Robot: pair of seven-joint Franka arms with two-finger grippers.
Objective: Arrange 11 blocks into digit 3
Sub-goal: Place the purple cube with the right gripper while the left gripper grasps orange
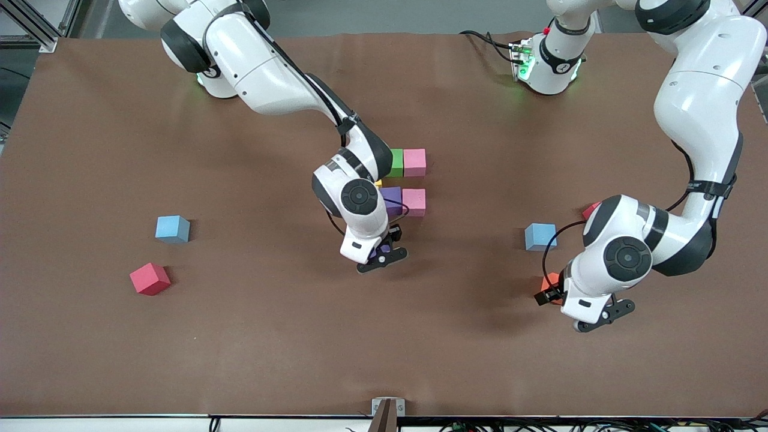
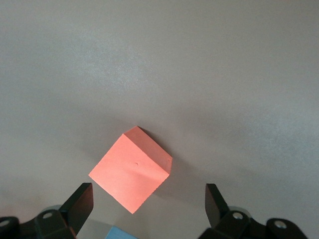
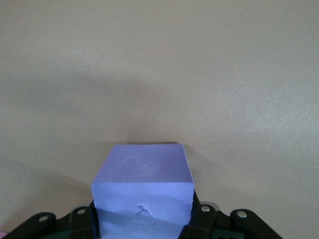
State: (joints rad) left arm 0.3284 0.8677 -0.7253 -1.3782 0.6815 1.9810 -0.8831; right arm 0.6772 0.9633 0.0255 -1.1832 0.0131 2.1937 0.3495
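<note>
My right gripper (image 1: 381, 259) is shut on a purple block (image 3: 144, 174), which fills the space between its fingers (image 3: 194, 215). It hangs over the table just nearer the front camera than the started figure: a green block (image 1: 395, 162), a pink block (image 1: 414, 162), a sliver of a yellow block (image 1: 378, 183), a purple block (image 1: 391, 200) and another pink block (image 1: 414, 201). My left gripper (image 2: 148, 209) is open above an orange block (image 2: 132, 172), which lies turned corner-on just ahead of the fingertips. In the front view the orange block (image 1: 550, 282) is half hidden by that hand.
One light blue block (image 1: 540, 236) lies beside the left arm's wrist, another (image 1: 173, 228) toward the right arm's end. A red cube (image 1: 150, 279) sits near the second blue one. Another red cube (image 1: 591, 210) peeks out from the left arm's elbow.
</note>
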